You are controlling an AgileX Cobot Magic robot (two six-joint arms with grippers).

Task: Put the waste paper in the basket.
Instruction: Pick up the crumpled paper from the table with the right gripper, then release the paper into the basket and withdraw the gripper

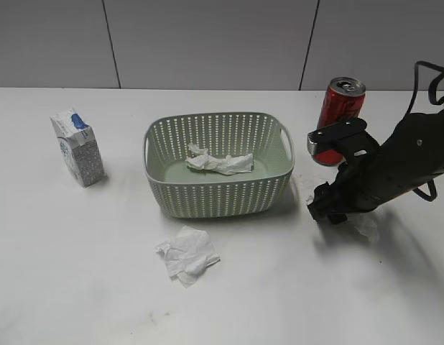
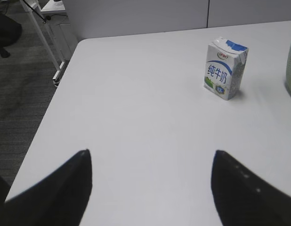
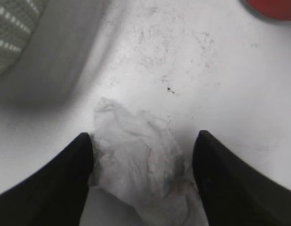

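Black right gripper (image 3: 141,165): sitting low over the table (image 1: 78,287) just right of the basket, fingers (image 3: 56,188) spread wide, straddling a paper wad. Left finger is touching the wad's edge, right finger is showing a thin gap; not clamping.
Wad between fingers (image 3: 138,165): crumpled white tissue, lying on the table, mostly hidden under the arm in the exterior view, only a scrap showing at (image 1: 366,226).
Right arm (image 1: 401,162): reaching in from the right edge, angling down toward the table, cable looping behind it.
Basket (image 1: 218,198): pale green, slotted sides, sitting mid-table; its corner is showing blurred at top left of the right wrist view (image 3: 13,33).
Wad in basket (image 1: 220,162): lying on the basket floor, toward the rear.
Wad on table (image 1: 187,254): lying flat in front of the basket, near it but apart.
Red can (image 1: 340,118): standing upright behind the right gripper, right of the basket.
Left gripper (image 2: 150,188): hovering over bare table near the left edge, fingers spread wide, gripping nothing.
Milk carton (image 1: 77,147): standing upright, well left of the basket.
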